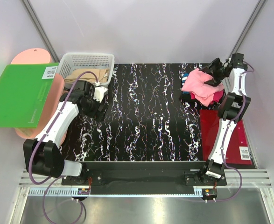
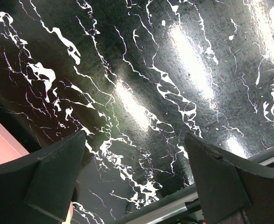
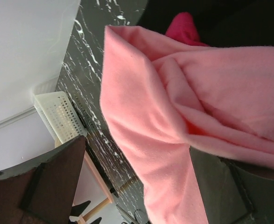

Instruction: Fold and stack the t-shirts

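The salmon-pink t-shirt (image 1: 200, 84) lies crumpled in soft folds at the far right of the glossy black, white-veined counter (image 1: 146, 116), atop a magenta t-shirt (image 1: 216, 96). The right gripper (image 3: 136, 154) straddles its matte cloth, jaws wide apart, clamping nothing. The left gripper (image 2: 134, 140) hangs spread wide, empty.

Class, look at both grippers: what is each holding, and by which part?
Nothing is gripped. Left gripper: open over the table. Right gripper: open, fingers either side of the salmon-pink t-shirt.
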`<state>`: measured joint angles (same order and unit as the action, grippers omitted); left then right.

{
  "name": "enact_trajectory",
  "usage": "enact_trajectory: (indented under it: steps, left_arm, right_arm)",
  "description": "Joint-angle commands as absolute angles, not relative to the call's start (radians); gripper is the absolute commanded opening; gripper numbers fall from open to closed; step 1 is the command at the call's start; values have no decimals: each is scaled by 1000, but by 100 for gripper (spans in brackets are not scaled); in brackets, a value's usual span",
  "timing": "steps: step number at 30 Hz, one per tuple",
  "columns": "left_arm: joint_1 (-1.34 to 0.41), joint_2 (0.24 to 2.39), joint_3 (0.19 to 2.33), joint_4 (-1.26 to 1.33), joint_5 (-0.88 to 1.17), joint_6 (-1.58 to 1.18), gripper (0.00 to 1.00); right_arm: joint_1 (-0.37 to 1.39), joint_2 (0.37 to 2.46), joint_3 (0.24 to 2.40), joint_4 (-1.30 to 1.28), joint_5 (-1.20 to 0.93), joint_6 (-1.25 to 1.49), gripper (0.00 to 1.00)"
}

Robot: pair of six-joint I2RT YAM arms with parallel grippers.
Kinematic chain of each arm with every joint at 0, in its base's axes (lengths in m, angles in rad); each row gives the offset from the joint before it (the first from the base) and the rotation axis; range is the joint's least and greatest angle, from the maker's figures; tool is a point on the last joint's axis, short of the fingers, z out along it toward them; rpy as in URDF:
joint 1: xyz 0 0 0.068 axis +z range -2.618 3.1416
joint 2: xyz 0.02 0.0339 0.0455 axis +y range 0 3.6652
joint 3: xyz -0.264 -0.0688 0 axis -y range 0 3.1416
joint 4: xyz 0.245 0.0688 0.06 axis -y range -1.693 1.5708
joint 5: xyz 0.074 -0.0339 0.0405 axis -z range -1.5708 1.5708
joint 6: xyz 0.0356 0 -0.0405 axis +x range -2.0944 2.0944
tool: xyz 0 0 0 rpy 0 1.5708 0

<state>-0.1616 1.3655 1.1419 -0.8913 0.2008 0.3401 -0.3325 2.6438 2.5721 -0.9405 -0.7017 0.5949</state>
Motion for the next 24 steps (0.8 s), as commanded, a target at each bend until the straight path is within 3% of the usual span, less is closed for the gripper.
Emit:
enact_trajectory:
  steps: [1,6,13,24]
  left_arm:
    - [-150,1347,1164,-877,196,356,93]
    - [-146,1353,1166,-877,202,353,93]
    - [-141,1342,1157,-877,207,353,93]
    - [-127,1338,1154,-879,207,362,93]
  right_arm:
    - [-330,2530,2645,-879,-710,603,100]
    - [-258,2456,2571,-867,-746,611,100]
    - [-190,2382,2228,-672,-793,629,100]
    - [-199,2470,2164,-680,-776,600,100]
